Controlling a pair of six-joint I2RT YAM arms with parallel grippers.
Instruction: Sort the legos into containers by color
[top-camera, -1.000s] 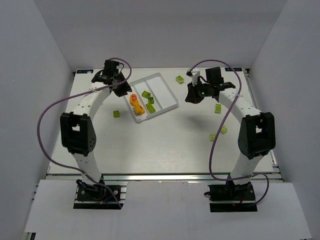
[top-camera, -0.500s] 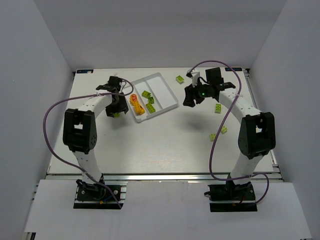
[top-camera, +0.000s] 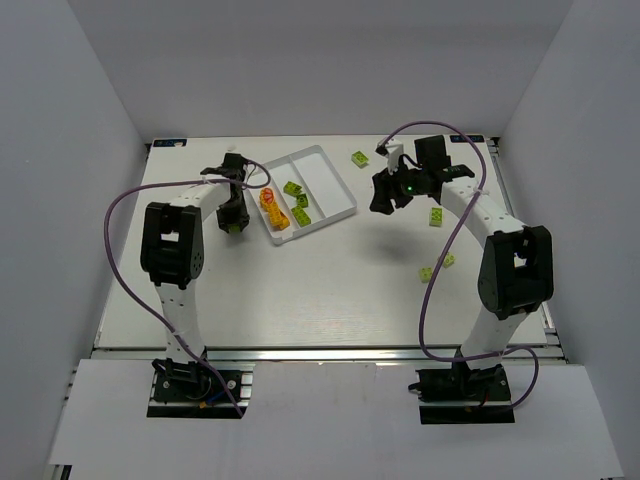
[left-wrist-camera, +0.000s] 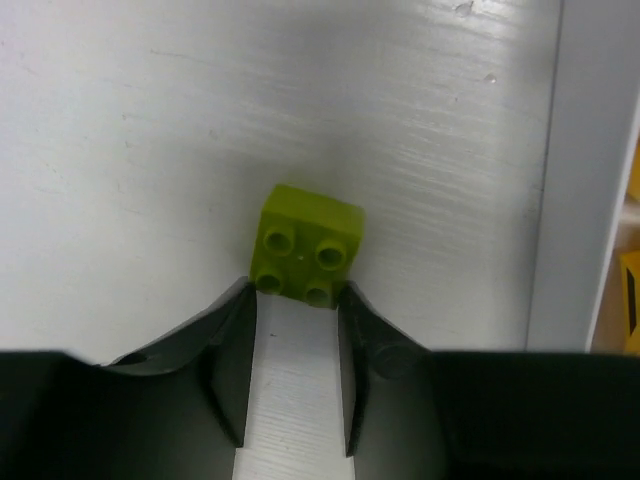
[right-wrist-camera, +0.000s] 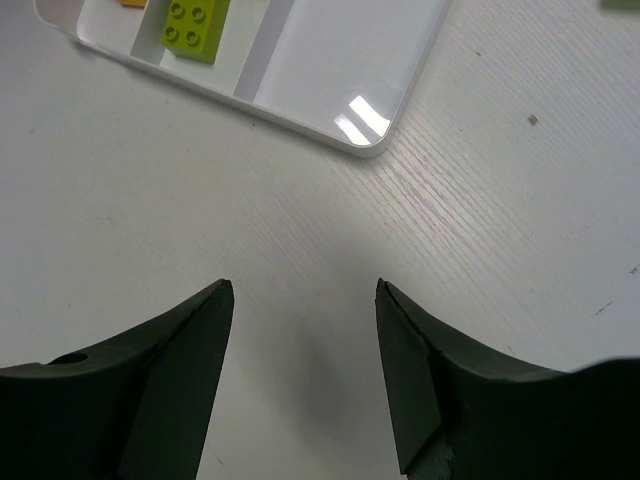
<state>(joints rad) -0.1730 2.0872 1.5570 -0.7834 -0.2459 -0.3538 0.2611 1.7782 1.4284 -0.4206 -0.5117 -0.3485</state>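
Left end effector (left-wrist-camera: 296, 295): low over the tabletop (left-wrist-camera: 120, 150), jaws narrow, fingertips set at the near corners of a lime brick (left-wrist-camera: 305, 248); likely lined up to take it across to the green compartment.
Grip: cannot tell whether pinched or only touched; most of the brick lies beyond the tips.
Lime brick: studs up, flat on the tabletop, just beside the tray (left-wrist-camera: 575, 200), outside its left wall.
Right end effector (right-wrist-camera: 305, 300): jaws wide, nothing between them, hanging over bare tabletop near the tray's corner; probably free for the next pick.
Tray contents: orange bricks (top-camera: 270, 205) in the left compartment, green bricks (top-camera: 296, 200) in the middle one, so colours kept apart.
Loose green bricks (top-camera: 437, 216): scattered on the right side, well apart from the tray, not yet sorted.
Hidden: from above, the left end effector covers most of the lime brick.
Cut off: orange at both wrist views' edges, only slivers.
Hard to make out: the number of orange bricks.
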